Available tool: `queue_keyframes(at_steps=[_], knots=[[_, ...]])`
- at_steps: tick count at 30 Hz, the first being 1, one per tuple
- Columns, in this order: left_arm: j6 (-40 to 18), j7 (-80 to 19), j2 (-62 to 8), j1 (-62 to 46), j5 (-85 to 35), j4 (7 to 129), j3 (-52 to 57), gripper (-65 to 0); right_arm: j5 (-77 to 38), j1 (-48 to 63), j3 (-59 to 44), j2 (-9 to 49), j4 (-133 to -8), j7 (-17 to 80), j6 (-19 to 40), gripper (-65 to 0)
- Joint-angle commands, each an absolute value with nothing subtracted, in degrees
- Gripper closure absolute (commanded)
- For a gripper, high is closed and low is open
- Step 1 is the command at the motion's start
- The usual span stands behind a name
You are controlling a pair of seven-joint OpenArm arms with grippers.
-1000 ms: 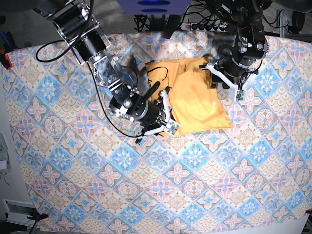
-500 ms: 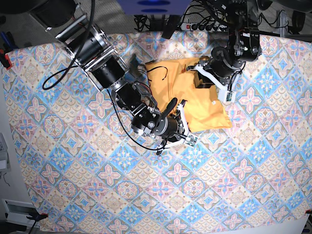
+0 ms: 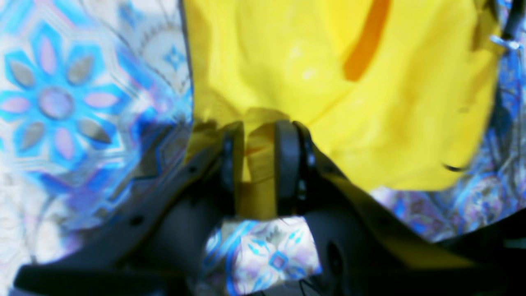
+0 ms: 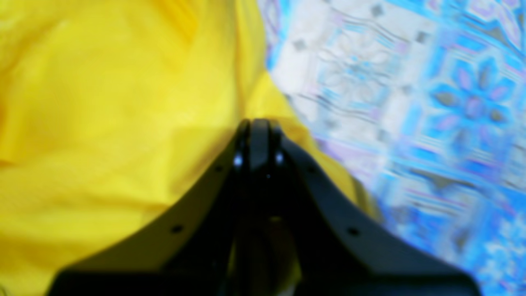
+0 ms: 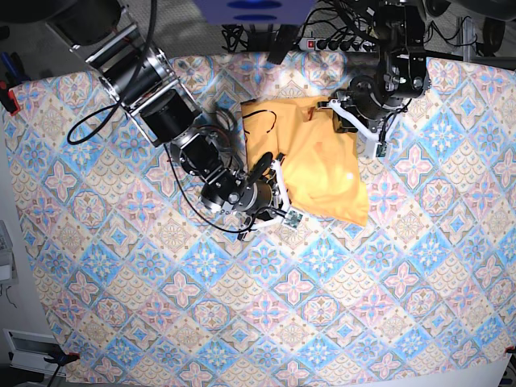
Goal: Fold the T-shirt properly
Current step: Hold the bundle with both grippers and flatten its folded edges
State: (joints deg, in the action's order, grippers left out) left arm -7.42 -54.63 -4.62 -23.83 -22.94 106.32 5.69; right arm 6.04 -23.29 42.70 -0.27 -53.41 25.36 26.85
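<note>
Since a second ago the right gripper (image 5: 278, 193), on the left of the base view, swung out toward five o'clock and has come back in against the shirt's lower-left edge, while the shirt's far corner has drawn in from the four o'clock side, leaving a narrower bundle. One T-shirt (image 5: 318, 165) lies folded over on the one patterned cloth (image 5: 121, 266), up toward one o'clock from the table's centre, its long axis running from eleven to five o'clock. In the right wrist view the right gripper (image 4: 257, 123) has its jaws pressed together at the hem with yellow fabric mostly to the left; whether cloth is pinched between them I cannot tell. Across at the upper-right corner, the left gripper (image 5: 355, 121) has its jaws narrow, still part open around a bunched pleat of fabric (image 3: 257, 164). Two arms, both touching the shirt, which lies between them; the next fold likely turns on carrying these opposite edges together.
</note>
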Motion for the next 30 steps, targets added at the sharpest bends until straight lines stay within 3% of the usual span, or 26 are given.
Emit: queue_keyframes(at_steps=[1,9,18,30], knots=[[-7.78,-54.02,-4.53,-24.40,-23.52,108.88,4.44,-12.0,5.58,-25.10,42.33,-1.19,-56.48,23.78,26.51,0.0],[-7.78,-54.02,-4.70,-26.42,-23.08,112.40,-3.03,-12.0,5.58,-25.80,42.24,-1.10,-58.86,23.69,26.51,0.0],[-7.60,-54.11,-8.22,-23.87,-22.64,107.65,-6.73,-12.0,5.58,-28.53,42.51,-3.21,-43.65,20.62,26.51,0.0],[-7.60,-53.67,-14.46,-13.85,-22.73,98.07,-6.46,-11.9,5.58,-21.49,42.33,8.13,-60.44,29.32,26.51,0.0]])
